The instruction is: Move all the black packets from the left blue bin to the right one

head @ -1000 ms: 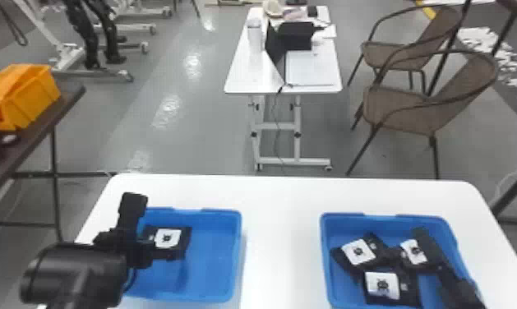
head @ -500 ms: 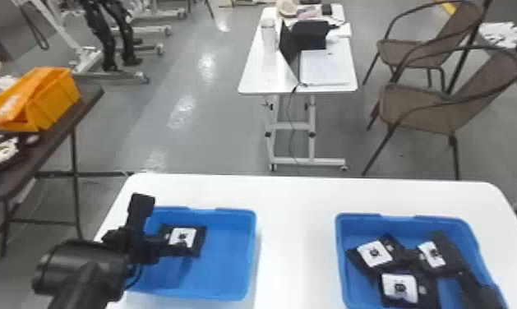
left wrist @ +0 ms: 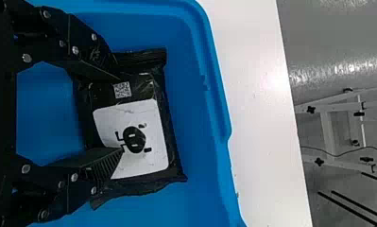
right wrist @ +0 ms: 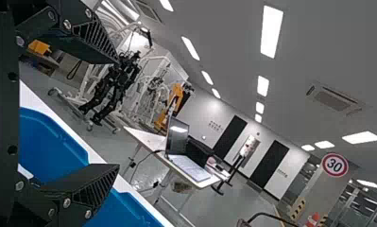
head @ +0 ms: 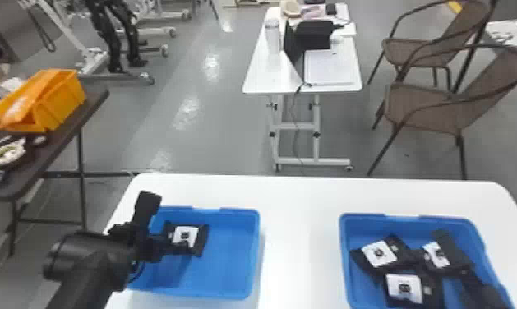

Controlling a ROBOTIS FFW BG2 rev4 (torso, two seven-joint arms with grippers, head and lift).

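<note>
Item: dark side table point(head: 64, 135), at far left, bearing an orange bin point(head: 62, 100) and a pale ring-shaped article point(head: 7, 153).

Item: left blue bin point(head: 228, 254), on the white table point(head: 298, 230). Contents: one black packet point(head: 202, 242) with a white label, lying flat toward the bin's far left part.

Item: left gripper point(head: 177, 243), low over that packet. Fingers parted, the packet showing beyond and between them, one fingertip in front of the label; contact could not be told.

Item: white desk point(head: 261, 78), on the floor beyond the table, bearing a black case-like object point(head: 314, 35) and a pale open pad or keyboard point(head: 329, 68), exact kind unclear.

Item: right blue bin point(head: 345, 246), on the white table, apart from the left one. Contents: three black packets point(head: 404, 287), white labels showing, set close together.

Item: right gripper point(head: 419, 255), above the packets in the right bin; fingers wide apart, nothing between them.

Item: two brown woven chairs point(head: 434, 107), beyond the table at right.
</note>
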